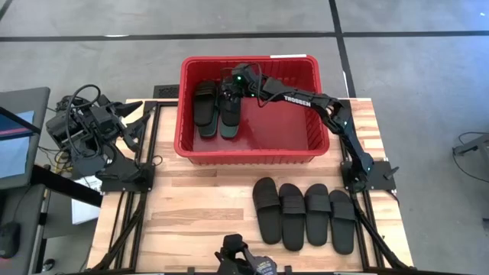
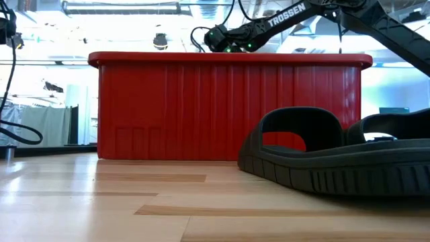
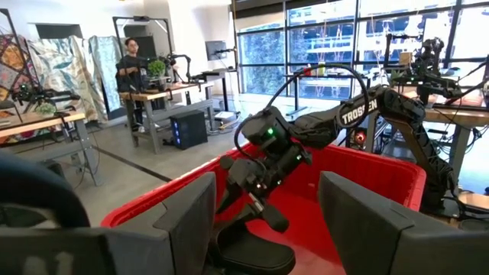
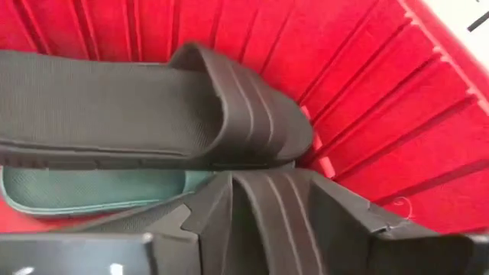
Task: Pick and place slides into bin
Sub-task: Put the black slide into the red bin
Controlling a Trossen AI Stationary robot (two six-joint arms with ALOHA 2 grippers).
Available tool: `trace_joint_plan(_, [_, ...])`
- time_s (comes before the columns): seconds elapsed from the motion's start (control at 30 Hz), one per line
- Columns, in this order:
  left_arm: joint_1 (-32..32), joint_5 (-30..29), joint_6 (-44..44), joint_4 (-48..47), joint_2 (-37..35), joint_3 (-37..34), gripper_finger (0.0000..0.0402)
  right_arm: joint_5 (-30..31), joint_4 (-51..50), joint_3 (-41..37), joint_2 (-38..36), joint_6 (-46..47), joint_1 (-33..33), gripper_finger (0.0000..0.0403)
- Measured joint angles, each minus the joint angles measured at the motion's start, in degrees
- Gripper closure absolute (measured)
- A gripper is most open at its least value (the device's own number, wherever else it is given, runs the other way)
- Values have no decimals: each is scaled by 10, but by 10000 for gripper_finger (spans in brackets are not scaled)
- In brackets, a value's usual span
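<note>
Right gripper [image 1: 229,85] inside large red ribbed plastic bin [image 1: 321,114], jaws part-open around black rubber slide [image 4: 267,214], grip uncertain. Advice: finish opening, lift straight up. 4 black slides [image 1: 304,214] remain on table.

You're working in a robotics lab: beyond your wooden table [image 1: 206,206] stand workbenches [image 3: 164,92] carrying other robot arms [image 3: 416,57], a person [image 3: 130,65] at one, big windows [image 3: 321,38] and a concrete floor [image 1: 412,69].

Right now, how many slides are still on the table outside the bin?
4: black slides lying side by side in a row on the table, in front of the red bin. None seem hidden there.
</note>
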Motion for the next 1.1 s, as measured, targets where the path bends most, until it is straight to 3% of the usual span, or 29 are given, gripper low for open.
trace_joint_plan(0.27, [0,1,0,0,0,0,182,-34,-75,64,0,0,0,223])
trace_joint_plan(0.6, [0,-1,19,-2,0,0,182,-67,-175,191,0,0,12,235])
trace_joint_plan(0.93, [0,-1,24,-2,0,0,182,-86,-209,187,-75,13,15,239])
trace_joint_plan(1.1, [0,-2,39,-3,0,0,182,-140,-270,187,-118,47,16,239])
